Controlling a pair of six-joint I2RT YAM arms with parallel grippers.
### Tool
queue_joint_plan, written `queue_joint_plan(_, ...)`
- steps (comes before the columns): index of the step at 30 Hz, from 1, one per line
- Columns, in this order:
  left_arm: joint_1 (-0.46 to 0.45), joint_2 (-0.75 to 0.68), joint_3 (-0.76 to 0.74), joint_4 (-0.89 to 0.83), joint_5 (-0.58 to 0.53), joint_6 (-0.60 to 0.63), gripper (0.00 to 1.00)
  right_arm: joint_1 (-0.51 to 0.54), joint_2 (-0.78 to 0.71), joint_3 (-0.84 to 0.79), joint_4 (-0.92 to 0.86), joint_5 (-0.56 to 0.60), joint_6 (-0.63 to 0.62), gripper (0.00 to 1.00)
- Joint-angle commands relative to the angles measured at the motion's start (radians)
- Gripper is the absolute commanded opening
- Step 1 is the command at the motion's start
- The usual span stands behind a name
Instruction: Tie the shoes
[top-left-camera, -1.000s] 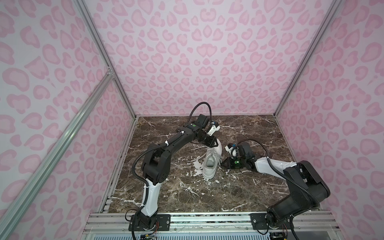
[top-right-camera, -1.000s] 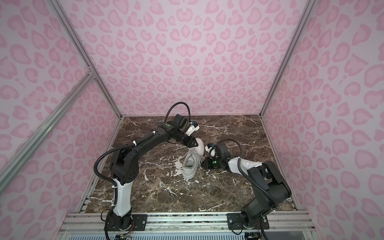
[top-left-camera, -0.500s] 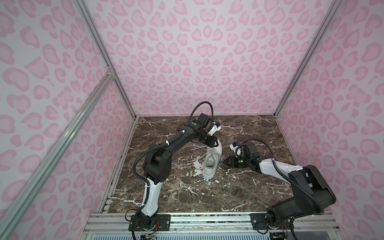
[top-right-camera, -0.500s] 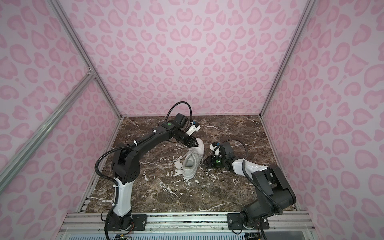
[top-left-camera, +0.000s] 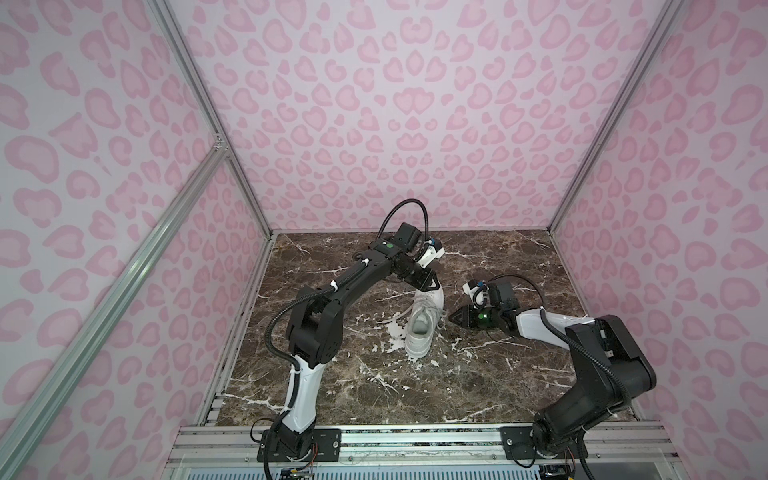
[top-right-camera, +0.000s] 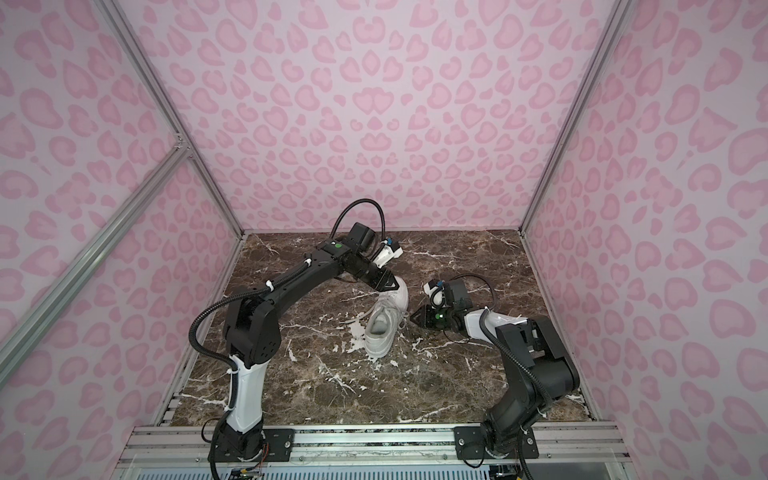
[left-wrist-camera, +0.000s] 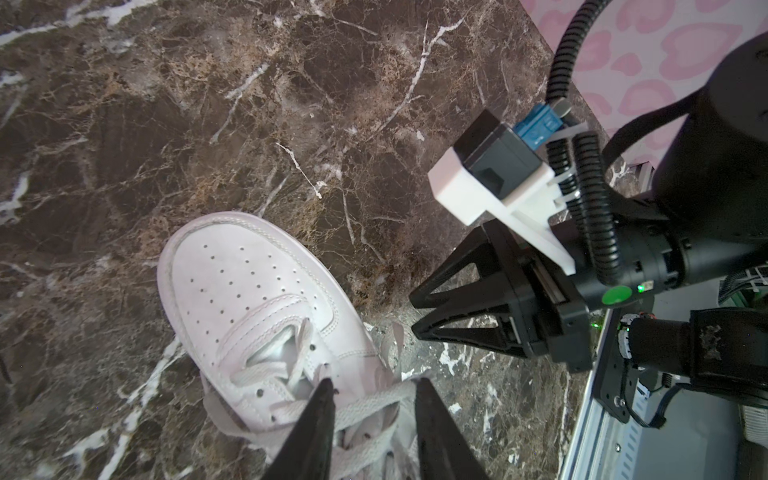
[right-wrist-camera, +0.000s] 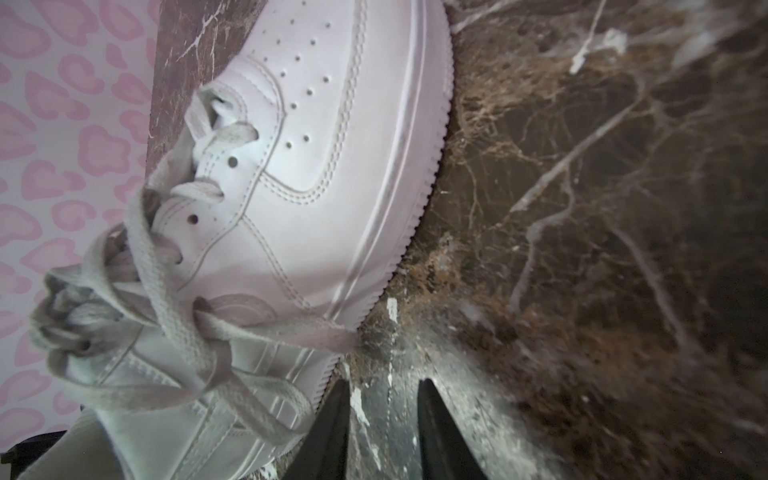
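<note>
3 pink-spotted walls (top-left-camera: 395, 124) (framed by aluminium struts (top-left-camera: 198, 89)) enclose a dark brown marble floor (top-left-camera: 415, 395) veined with white.

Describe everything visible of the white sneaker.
The sneaker is all white, leather-looking, low-cut, with a perforated toe box, stitched panels and ribbed sole edge. It stands on its sole on the brown marble table, toe toward the back wall. Its flat laces hang loose, no bow, one end trailing onto the table. The left gripper hangs open over the laces; the right gripper, open, sits beside the sole.
</note>
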Motion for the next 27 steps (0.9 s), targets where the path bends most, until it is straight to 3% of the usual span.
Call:
queue_joint_plan(1, 0.000, -0.002, 0.005, -0.021, 0.024, 0.023, 0.35, 0.004, 0.017, -0.001, 0.092, -0.052, 0.016, 0.30)
queue_joint_plan(10, 0.000, -0.020, -0.025, 0.008, 0.047, 0.029, 0.35, 0.009, 0.073, 0.027, 0.148, -0.095, 0.037, 0.28)
queue_joint_plan(19, 0.002, -0.036, -0.061, 0.026, 0.058, 0.040, 0.35, 0.009, 0.060, 0.075, 0.085, -0.079, -0.005, 0.02)
queue_joint_plan(27, 0.003, -0.024, -0.059, 0.045, 0.082, 0.034, 0.35, 0.009, 0.028, 0.163, -0.058, -0.069, -0.083, 0.00)
